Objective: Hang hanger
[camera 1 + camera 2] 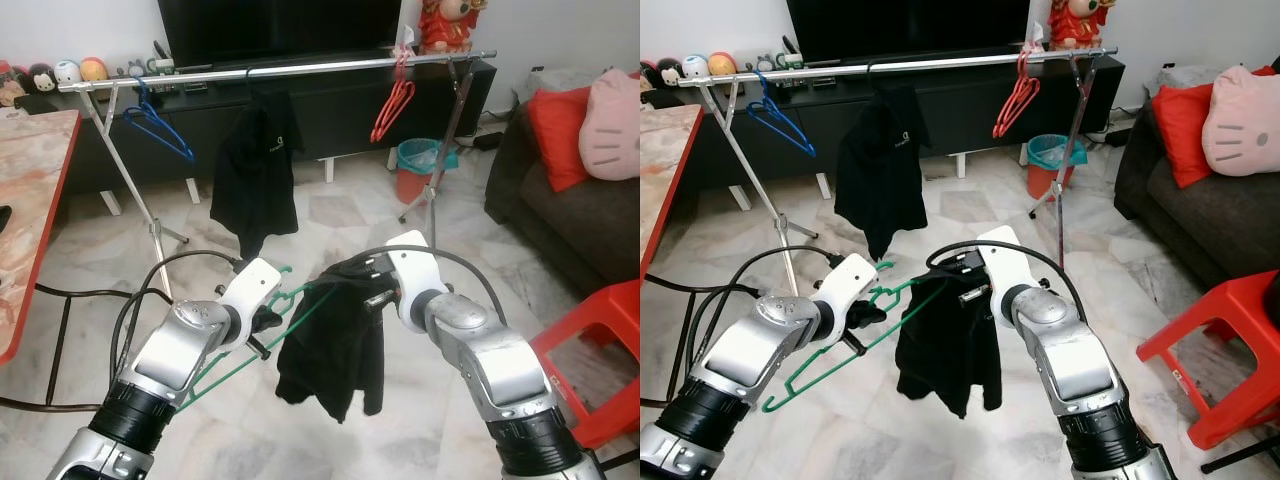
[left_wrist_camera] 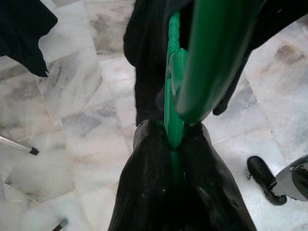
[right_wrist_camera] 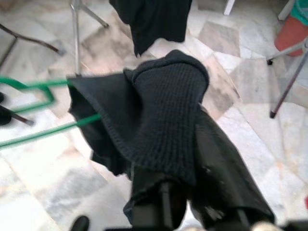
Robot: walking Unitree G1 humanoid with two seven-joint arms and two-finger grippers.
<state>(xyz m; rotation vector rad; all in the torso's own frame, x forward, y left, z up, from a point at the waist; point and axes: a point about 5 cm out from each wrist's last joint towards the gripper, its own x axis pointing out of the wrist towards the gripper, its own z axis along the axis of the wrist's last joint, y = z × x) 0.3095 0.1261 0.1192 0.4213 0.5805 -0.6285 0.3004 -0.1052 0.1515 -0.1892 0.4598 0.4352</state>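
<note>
- Green hanger, held above the marble floor, is clamped in the left gripper.
- Right gripper grips a black garment draped over it.
- Clothes rail stands behind.

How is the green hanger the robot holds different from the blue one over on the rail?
The green hanger is gripped by the left gripper, tilted low over the floor; the blue hanger hangs by its hook from the metal rail. The green hanger has a black garment draped on one end, held by the right gripper; the blue hanger is bare. Both are thin open-frame hangers.
</note>
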